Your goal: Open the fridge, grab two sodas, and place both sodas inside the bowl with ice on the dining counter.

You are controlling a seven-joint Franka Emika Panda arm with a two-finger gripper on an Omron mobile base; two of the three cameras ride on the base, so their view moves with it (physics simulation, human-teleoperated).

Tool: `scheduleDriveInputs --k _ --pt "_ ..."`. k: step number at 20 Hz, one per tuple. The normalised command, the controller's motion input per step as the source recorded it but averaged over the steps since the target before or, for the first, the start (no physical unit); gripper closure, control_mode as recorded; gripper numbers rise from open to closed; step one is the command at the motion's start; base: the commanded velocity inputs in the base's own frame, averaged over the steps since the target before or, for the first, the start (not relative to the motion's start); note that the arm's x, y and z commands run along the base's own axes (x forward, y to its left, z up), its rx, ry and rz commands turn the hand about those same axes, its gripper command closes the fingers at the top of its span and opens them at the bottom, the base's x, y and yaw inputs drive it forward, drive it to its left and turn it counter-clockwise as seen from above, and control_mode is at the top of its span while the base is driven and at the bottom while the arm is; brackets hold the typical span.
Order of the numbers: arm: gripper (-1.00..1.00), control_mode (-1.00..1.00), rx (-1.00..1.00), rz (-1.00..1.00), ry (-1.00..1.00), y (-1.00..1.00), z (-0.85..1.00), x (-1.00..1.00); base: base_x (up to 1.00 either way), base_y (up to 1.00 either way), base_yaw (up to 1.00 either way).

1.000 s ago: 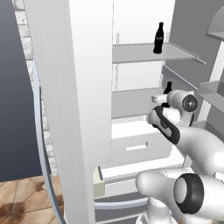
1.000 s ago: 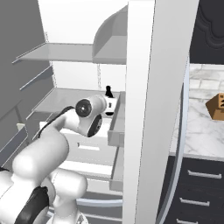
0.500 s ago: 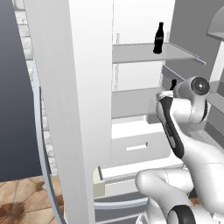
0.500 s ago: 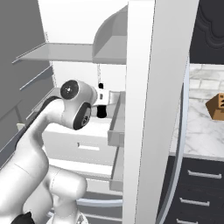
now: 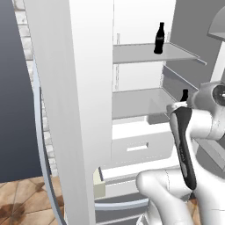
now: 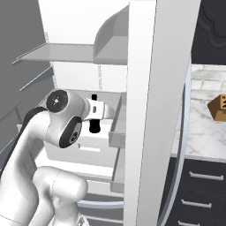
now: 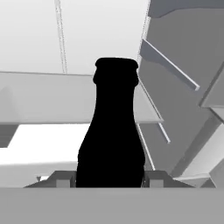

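A: The fridge [image 5: 88, 110] stands wide open, white interior and grey shelves on show, and the arm is reaching into it at middle-shelf height.

B: And the gripper [image 7: 109, 181] has a soda [image 7: 111, 131] pinched between its finger tips, upright, neck rising straight ahead of the hand.

A: So we're in the first grab. The second soda [image 5: 159, 38] stands on the upper shelf [image 5: 149, 52], above the gripper and well apart from it.

B: Next, I'd say: draw the bottle out past the open door without tipping it, then carry it to the bowl. That marble counter [image 6: 203, 128] lies off beyond the right door.
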Motion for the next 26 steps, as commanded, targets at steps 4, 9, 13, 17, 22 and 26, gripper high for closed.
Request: scheduleDriveInputs --k 4,9,13,17,22,26 --pt "1.0 -1.0 -0.05 0.0 0.02 0.32 0.0 -0.69 0.0 0.0 0.0" --pt "1.0 -1.0 -0.06 0.01 0.0 0.2 -0.05 -0.48 0.0 0.0 0.0" --pt "1.0 -1.0 -0.07 0.0 -0.08 0.06 -0.22 -0.67 0.0 0.0 0.0" --pt "1.0 1.0 0.0 0.0 0.0 0.0 0.0 0.0 -0.89 0.07 0.0" --pt "1.0 1.0 0.0 0.0 0.0 0.0 0.0 0.0 -0.99 0.08 -0.02" --pt "1.0 1.0 0.0 0.0 0.0 0.0 0.0 0.0 -1.0 0.12 -0.07"
